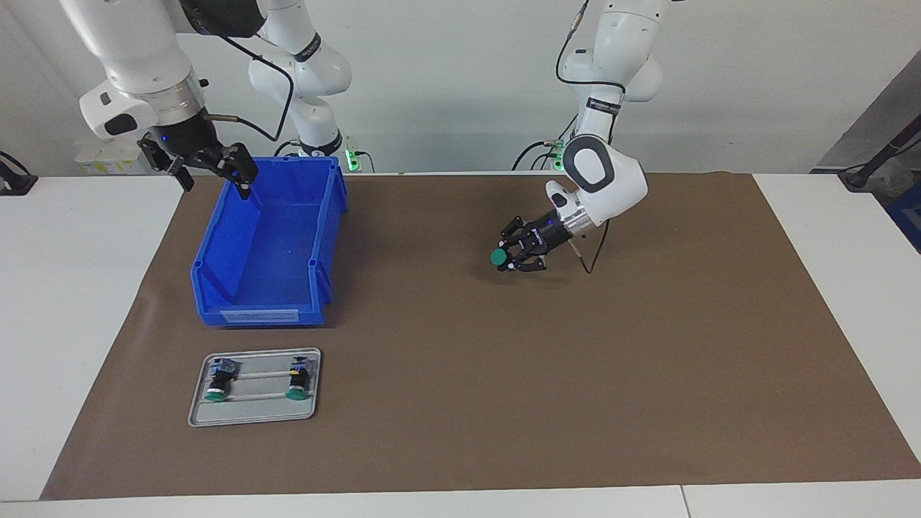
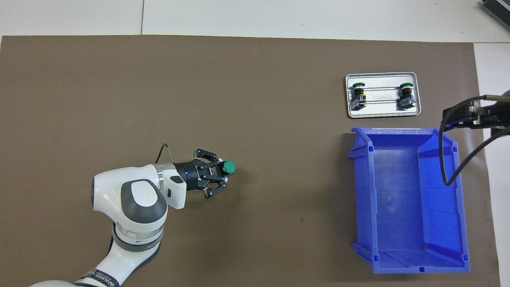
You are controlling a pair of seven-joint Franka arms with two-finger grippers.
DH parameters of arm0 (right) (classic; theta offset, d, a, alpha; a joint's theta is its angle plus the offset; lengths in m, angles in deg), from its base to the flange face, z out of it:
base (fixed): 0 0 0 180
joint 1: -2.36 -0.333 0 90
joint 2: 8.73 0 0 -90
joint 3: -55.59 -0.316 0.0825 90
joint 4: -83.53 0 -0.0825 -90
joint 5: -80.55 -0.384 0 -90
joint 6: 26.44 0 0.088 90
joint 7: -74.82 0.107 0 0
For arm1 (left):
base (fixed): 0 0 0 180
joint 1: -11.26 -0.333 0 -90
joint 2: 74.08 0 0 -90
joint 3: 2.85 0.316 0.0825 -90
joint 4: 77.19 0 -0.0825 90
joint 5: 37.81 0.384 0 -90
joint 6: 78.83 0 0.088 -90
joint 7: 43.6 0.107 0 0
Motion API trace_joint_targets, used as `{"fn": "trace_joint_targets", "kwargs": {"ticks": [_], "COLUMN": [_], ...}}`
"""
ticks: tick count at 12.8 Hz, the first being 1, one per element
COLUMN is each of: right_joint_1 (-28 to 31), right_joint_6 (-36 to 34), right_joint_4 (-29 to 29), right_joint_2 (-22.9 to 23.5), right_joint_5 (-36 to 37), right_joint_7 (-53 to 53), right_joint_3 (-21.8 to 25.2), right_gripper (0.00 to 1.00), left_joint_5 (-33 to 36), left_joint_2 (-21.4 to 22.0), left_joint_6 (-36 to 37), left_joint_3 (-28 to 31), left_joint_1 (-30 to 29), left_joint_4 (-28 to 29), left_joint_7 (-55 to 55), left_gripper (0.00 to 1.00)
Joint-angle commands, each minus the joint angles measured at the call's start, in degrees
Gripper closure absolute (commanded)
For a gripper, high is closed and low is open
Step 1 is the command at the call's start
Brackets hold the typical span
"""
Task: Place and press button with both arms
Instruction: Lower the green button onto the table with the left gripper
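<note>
The left gripper [image 1: 512, 253] hangs low over the middle of the brown mat [image 1: 647, 374], turned sideways, its fingers pinching the button [image 1: 498, 257] by the black body so the round green cap points out toward the right arm's end of the tabletop. Held that way the cap stays free — a sensible grip, I judge, if the other arm is to push on it or if the button is to be set down cap-outward. A faint shadow beneath suggests it is carried just clear of the mat, not resting on it.

The right gripper [image 1: 209, 164] waits with fingers spread wide over the blue bin [image 1: 266, 288], above the bin's wall farthest from the robots and toward the right arm's edge of the tabletop. The bin looks empty. Just beside it, farther from the robots, a small metal tray [image 1: 209, 417] holds two more green-capped buttons lying side by side on its rails.

The facing view shows the right gripper whole and how low the left one hangs; the overhead view cuts the right gripper down to a sliver at the frame's edge — yet it gives the bin's bare floor plainly.
</note>
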Motion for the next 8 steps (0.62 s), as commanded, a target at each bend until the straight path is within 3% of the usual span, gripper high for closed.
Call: {"fn": "trace_joint_targets", "kwargs": {"ticks": [1,8], "right_joint_1": [0.41,0.41], "right_joint_6": [-0.52,-0.6], "right_joint_4": [0.34,0.42], "right_joint_2": [-0.4,-0.49], "right_joint_5": [-1.07,-1.07], "right_joint_7": [-0.61,-0.61], "right_joint_3": [-0.21,-0.21], "right_gripper": [0.0,0.0], "left_joint_5": [-3.85,-9.39], "left_joint_2": [3.08,2.2], "left_joint_6": [3.89,13.03], "left_joint_3": [-0.26,-0.17], "left_joint_1": [-1.31,-4.73], "left_joint_4": [4.21,7.64], "left_joint_7": [5.33,13.95], "left_gripper": [0.7,0.66]}}
